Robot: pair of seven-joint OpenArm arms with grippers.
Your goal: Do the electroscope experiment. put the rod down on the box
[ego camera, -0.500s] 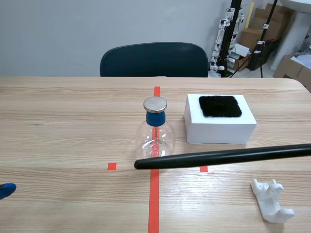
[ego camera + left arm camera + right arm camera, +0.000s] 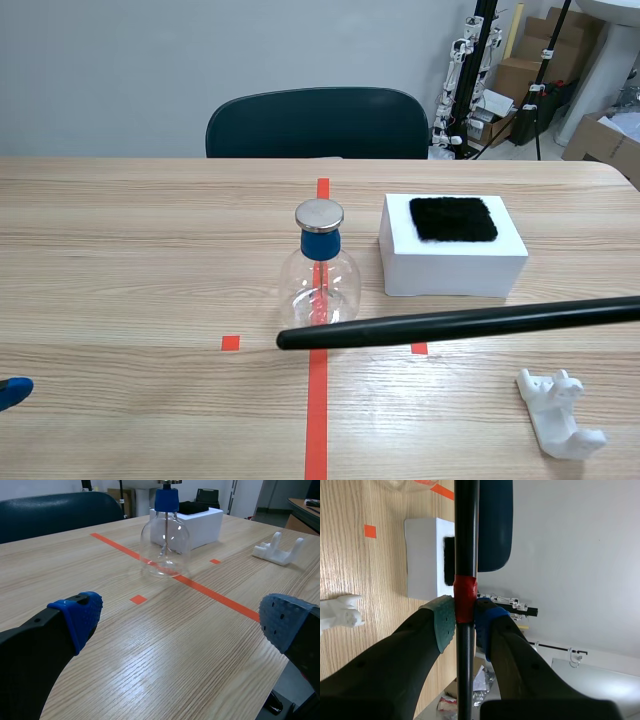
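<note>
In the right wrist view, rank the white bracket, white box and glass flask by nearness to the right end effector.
1. White plastic bracket, beside the right end effector.
2. White rectangular box with black pad, ahead along the black rod.
3. Clear glass flask, farthest, beyond the box.

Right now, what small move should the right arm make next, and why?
Probably carry the rod away from the robot, over the box. The right jaws are shut on it, and it appears short of the box, tip before the flask.
</note>
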